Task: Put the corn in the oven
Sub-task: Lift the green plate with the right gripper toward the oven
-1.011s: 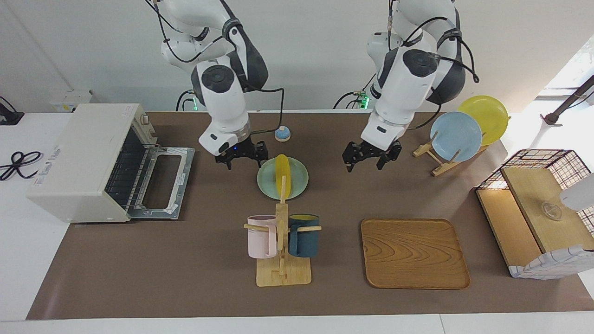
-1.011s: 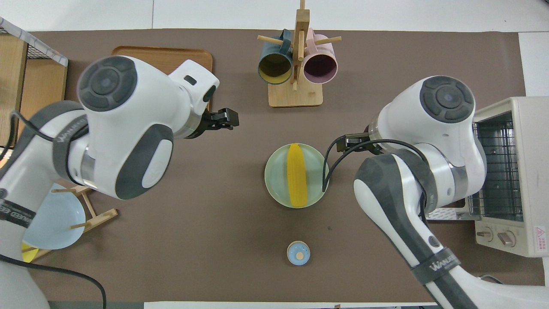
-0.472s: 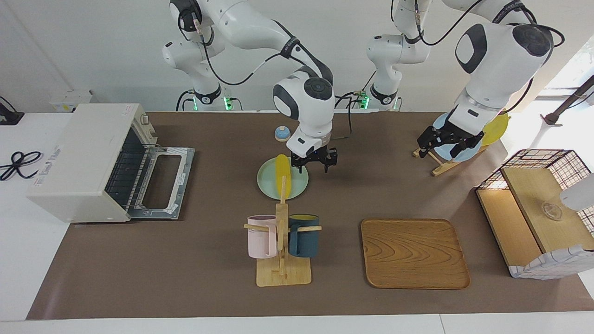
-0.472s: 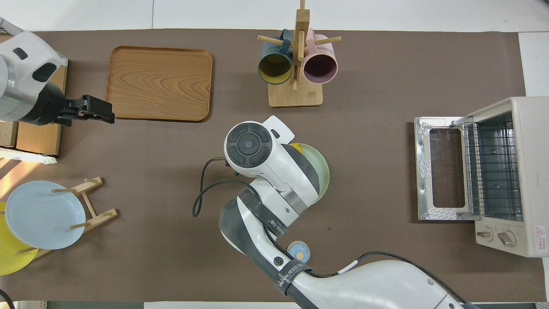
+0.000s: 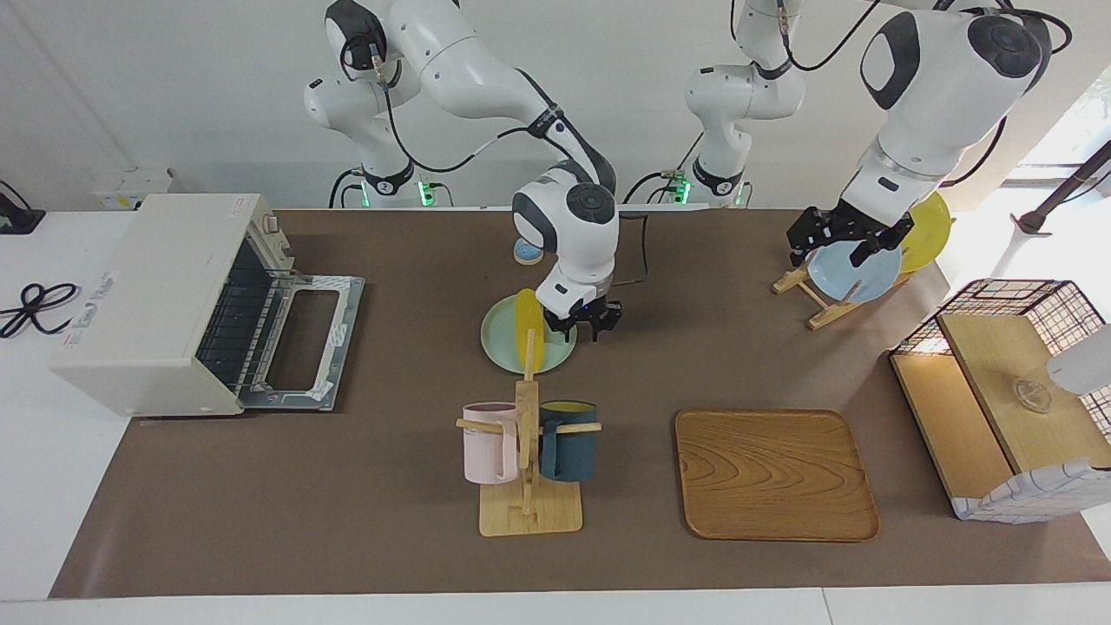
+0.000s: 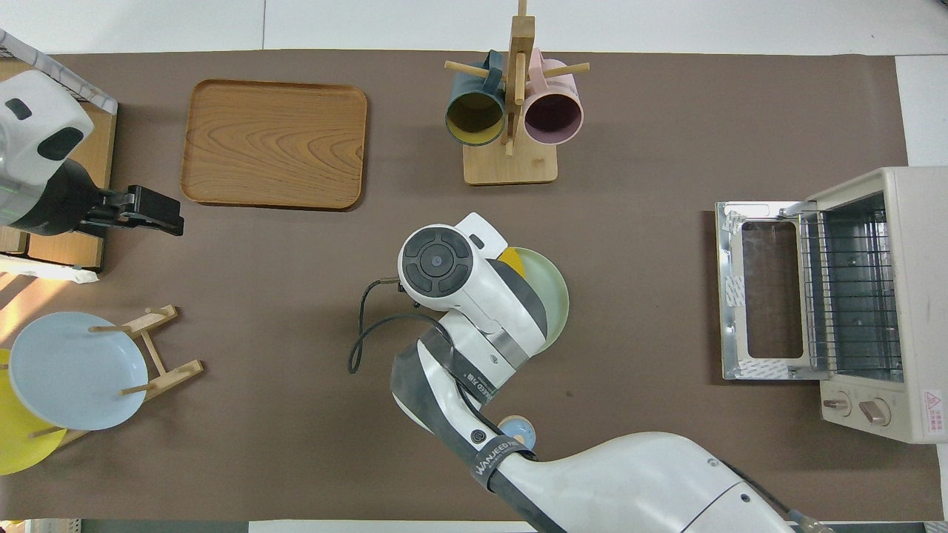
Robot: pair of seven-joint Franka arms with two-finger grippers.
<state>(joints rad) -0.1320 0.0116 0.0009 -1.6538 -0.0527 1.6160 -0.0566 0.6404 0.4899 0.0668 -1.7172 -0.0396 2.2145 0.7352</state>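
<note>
The yellow corn [image 5: 527, 325] lies on a pale green plate [image 5: 499, 343] in the middle of the table. In the overhead view only its tip [image 6: 509, 259] shows past the right arm's wrist. My right gripper [image 5: 586, 332] is down at the plate's rim, close beside the corn on the side toward the left arm's end; whether it touches the corn is unclear. The cream oven [image 5: 156, 295] stands at the right arm's end, with its glass door [image 5: 304, 338] folded down flat and the wire rack [image 6: 852, 296] showing. My left gripper [image 5: 829, 250] hangs open and empty, raised by the basket.
A mug rack [image 5: 528, 451] with a pink and a dark blue mug stands farther from the robots than the plate. A wooden tray [image 5: 775, 473], a wire-and-wood basket [image 5: 1007, 391] and a rack with a blue plate [image 5: 859, 269] and a yellow plate [image 5: 929, 217] fill the left arm's end. A small blue round object [image 6: 515, 433] lies nearer the robots.
My right arm has swung from near the oven across the plate and lowered its gripper beside the corn. My left arm has pulled away from the middle toward the basket and risen.
</note>
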